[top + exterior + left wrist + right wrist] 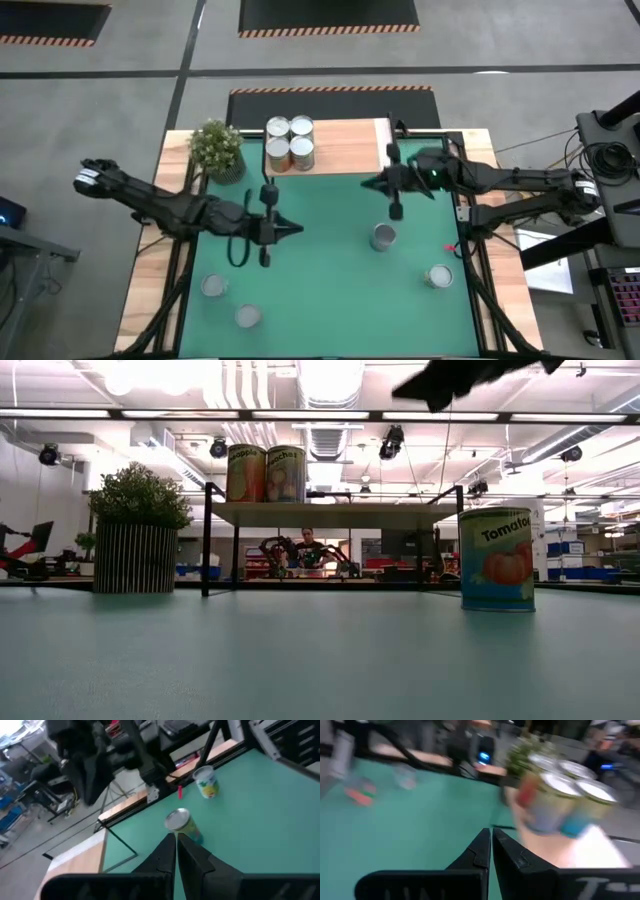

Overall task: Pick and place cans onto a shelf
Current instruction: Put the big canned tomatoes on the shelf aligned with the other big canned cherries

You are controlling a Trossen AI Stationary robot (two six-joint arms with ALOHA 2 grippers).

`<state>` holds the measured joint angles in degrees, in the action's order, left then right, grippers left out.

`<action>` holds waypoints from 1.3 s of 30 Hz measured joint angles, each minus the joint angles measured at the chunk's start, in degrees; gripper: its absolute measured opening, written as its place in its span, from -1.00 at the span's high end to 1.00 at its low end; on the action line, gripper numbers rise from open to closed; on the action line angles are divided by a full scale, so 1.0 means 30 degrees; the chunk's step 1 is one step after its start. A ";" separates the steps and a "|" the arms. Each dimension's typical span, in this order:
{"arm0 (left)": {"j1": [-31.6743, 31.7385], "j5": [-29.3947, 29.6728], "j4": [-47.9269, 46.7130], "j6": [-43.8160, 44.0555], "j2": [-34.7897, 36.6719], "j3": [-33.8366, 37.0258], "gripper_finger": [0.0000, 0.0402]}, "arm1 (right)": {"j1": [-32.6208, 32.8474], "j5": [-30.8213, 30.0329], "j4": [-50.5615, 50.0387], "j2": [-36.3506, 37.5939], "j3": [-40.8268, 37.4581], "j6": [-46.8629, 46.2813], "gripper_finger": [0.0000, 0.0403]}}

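Observation:
Several cans (290,142) stand in a cluster on the left end of the light-wood shelf (345,145) at the table's far edge; the low view shows two of them (266,473) upright on the board. Several more cans stand on the green table: one (383,237) near the middle, one (438,276) at the near right, two (230,300) at the near left. My left gripper (298,229) is shut and empty above the table's middle left, pointing at the middle can (181,823). My right gripper (365,183) is shut and empty just in front of the shelf, facing the cans there (565,802).
A potted green plant (217,148) stands at the far left beside the shelf. In the low view a tomato-labelled can (497,558) stands at the right, and a dark arm part (470,375) hangs at the top. The shelf's right half is bare board.

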<state>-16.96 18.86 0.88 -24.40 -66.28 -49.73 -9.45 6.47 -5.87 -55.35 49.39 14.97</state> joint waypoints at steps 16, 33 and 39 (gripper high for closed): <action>-0.0223 0.0061 0.0290 0.0255 0.2159 0.0538 1.00 | 0.6087 -0.5544 -1.1377 -0.1069 0.3280 -1.1849 0.96; -0.0222 0.0111 0.0286 -0.0279 0.2432 0.0258 1.00 | 0.7199 -0.6720 -1.7493 -0.4390 0.3310 -1.4612 0.95; -0.0222 0.0112 0.0283 0.0299 0.2440 0.0225 1.00 | 0.7193 -0.6710 -1.6103 -0.3327 0.2668 -1.3428 0.77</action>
<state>-17.63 19.20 1.73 -23.51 -58.96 -49.06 12.13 -13.67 -54.18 -65.34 57.39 -25.32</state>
